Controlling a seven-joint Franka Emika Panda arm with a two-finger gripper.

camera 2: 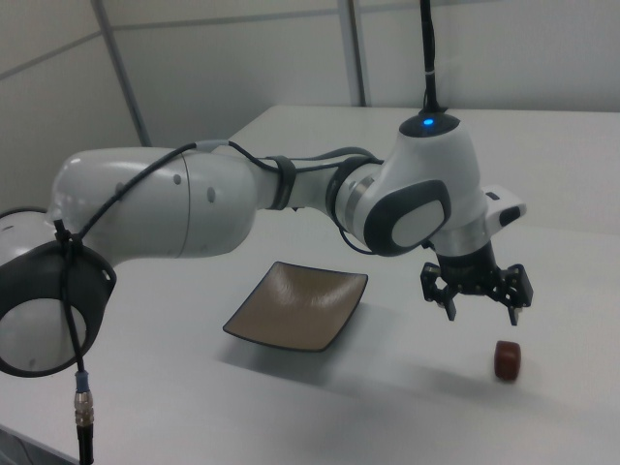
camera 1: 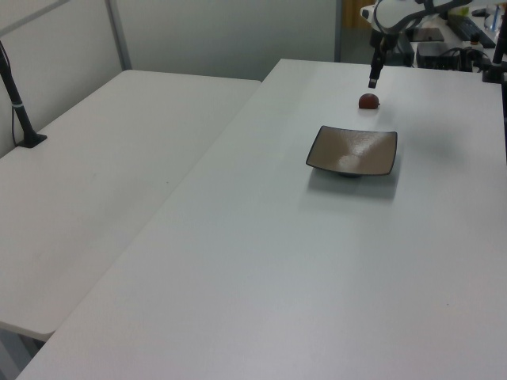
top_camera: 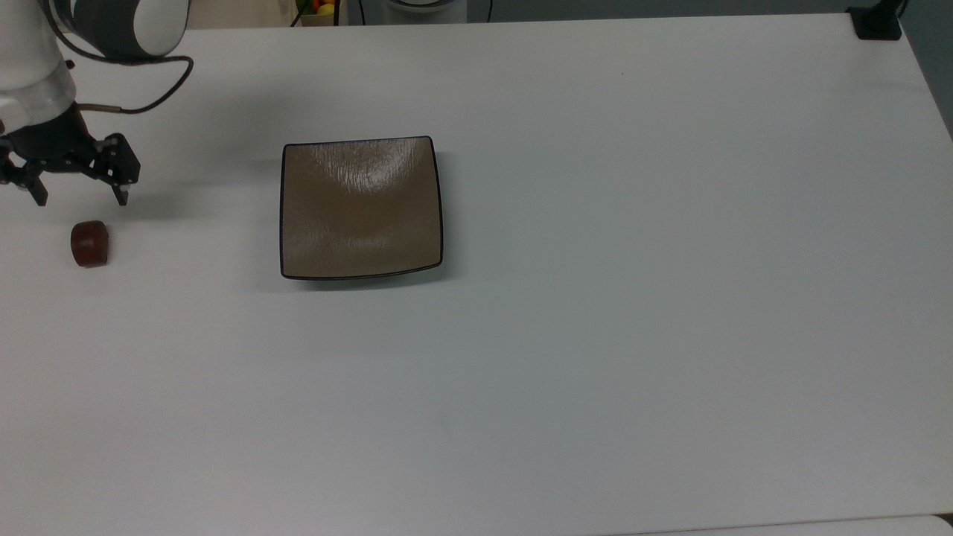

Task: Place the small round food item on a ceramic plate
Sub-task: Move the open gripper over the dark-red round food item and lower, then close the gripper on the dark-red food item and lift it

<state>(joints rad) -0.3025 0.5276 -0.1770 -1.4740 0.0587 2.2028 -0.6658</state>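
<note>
The claw (top_camera: 78, 199) hangs spread wide and empty above the white table (top_camera: 595, 335). The small round food item (top_camera: 90, 243) lies on the table just below the claw in the top view, not touching it; the ceramic plate (top_camera: 361, 208) sits well off to the claw's side. Risk: a rounded lump may roll or squirt out if a finger strikes it off-centre (likely on this smooth top). Pale partition walls (camera 1: 198, 32) stand behind.

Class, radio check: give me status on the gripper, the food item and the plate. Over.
Gripper open, above table, holding nothing. Food item on table, off the plate. Nothing between them.
</note>
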